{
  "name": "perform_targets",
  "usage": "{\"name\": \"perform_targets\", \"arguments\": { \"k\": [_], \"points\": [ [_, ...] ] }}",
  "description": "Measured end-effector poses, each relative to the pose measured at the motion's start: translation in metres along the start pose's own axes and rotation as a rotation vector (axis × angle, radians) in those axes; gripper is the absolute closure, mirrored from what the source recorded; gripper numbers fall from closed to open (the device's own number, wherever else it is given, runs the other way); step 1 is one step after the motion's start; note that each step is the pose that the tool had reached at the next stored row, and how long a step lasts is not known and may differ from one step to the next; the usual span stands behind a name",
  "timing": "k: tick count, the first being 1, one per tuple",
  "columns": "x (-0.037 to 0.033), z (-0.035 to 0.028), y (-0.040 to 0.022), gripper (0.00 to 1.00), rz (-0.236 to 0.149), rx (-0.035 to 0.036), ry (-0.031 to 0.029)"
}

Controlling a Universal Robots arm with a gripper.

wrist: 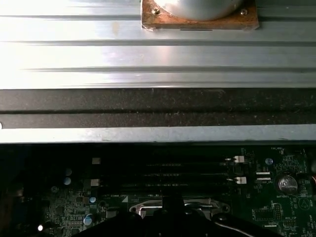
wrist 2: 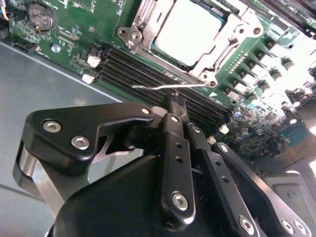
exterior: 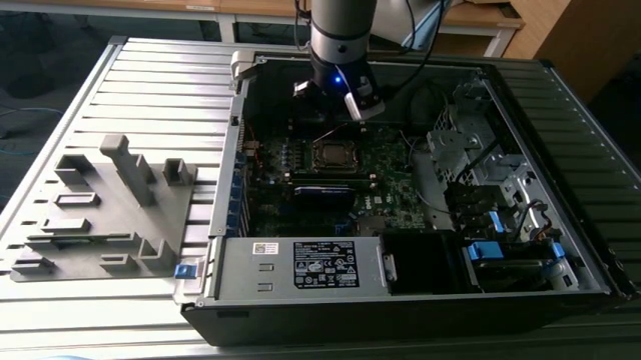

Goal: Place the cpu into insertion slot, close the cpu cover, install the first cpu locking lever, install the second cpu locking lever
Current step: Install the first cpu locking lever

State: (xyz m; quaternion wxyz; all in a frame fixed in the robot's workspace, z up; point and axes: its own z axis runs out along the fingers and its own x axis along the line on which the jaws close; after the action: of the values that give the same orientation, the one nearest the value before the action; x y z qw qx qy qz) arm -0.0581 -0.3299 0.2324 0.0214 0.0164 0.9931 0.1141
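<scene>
- The claw (wrist 2: pixel 174 101) hangs on the arm (exterior: pixel 341 37) inside an open computer case (exterior: pixel 421 315). Its two black fingers are closed, and the tips meet with no gap between them.
- The cpu (wrist 2: pixel 190 29) lies just beyond the fingertips. It is seated flat in its socket on the green motherboard (wrist 2: pixel 74 44), with its dull silver top facing up.
- The cpu cover (wrist 2: pixel 239 37) is folded down around the cpu, and its silvery frame borders the chip on every visible side.
- A locking lever (wrist 2: pixel 153 87) of thin bright wire lies between the claw and the socket and crosses right at the fingertips. I cannot tell whether the tips touch it, pinch it or only stand close to it.
- Black memory slots (wrist 2: pixel 143 69) run across the board under that lever, directly below the claw's tips.
- A coin cell (wrist 2: pixel 40 16) sits on the board off to one side of the socket, well apart from the claw.
- A black label (exterior: pixel 323 264) with white print and symbols is stuck on the power supply (exterior: pixel 251 277). It is at the end of the case farthest from the claw, and I cannot make out the words.
- Fine white lettering is scattered over the motherboard near the socket, and I cannot read that either.
- The case rests on a slatted metal table (exterior: pixel 150 82).
- A grey moulded fixture (exterior: pixel 110 202) stands on the table outside the case, toward the exterior view's left and well apart from the claw.
</scene>
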Motion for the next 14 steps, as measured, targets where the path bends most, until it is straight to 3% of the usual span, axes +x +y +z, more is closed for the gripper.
{"name": "perform_targets", "arguments": {
  "k": [14],
  "points": [
    [-0.0019,0.0074,0.0039,0.89,0.000,0.0001,0.0000]
  ]
}}
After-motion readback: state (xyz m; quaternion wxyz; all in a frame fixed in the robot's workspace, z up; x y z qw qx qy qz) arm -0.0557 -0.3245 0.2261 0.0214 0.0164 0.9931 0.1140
